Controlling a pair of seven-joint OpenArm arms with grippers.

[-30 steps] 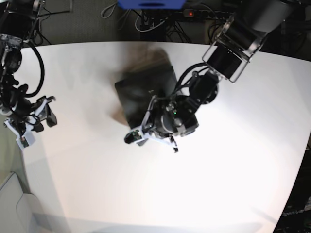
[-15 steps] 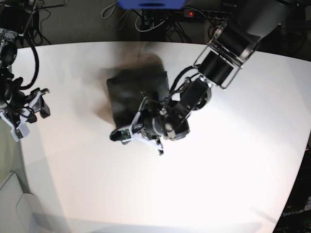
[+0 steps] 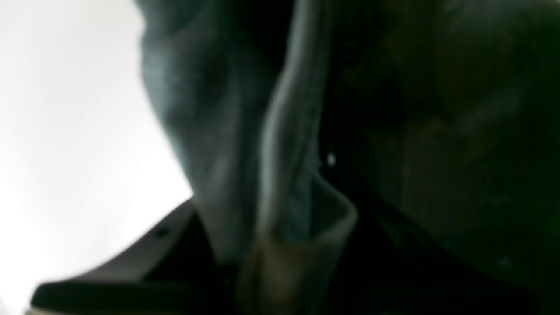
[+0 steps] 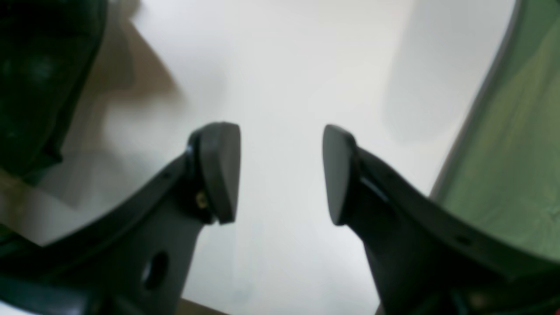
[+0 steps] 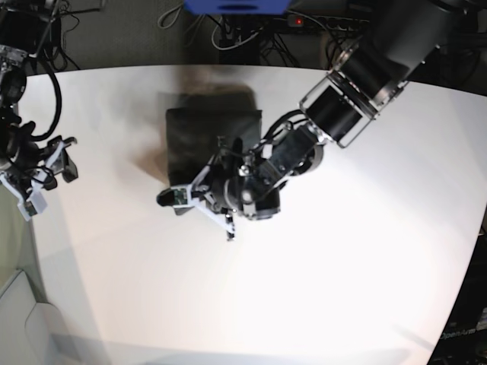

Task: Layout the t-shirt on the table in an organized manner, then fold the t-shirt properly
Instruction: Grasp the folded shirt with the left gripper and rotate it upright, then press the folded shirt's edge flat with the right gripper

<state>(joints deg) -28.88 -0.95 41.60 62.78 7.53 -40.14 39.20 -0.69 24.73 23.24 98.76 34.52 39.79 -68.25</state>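
My left gripper (image 5: 173, 199) is clenched on the t-shirt (image 5: 209, 137). In my left wrist view a thick roll of grey cloth (image 3: 280, 144) runs straight up from between my fingers, with more dark fabric to its right. The rest of the t-shirt lies as a compact dark rectangle on the table (image 5: 342, 258), just beyond my left fingertips, its near edge at my grip. In the base view my left arm (image 5: 335, 106) reaches down over the garment's near corner.

My right gripper (image 4: 280, 175) is released, its two dark pads (image 4: 221, 170) standing apart with nothing but bare white tabletop between them. It hovers near the table's edge, well apart from the t-shirt, with a greenish surface (image 4: 516, 144) beyond the rim to the right of my fingers.
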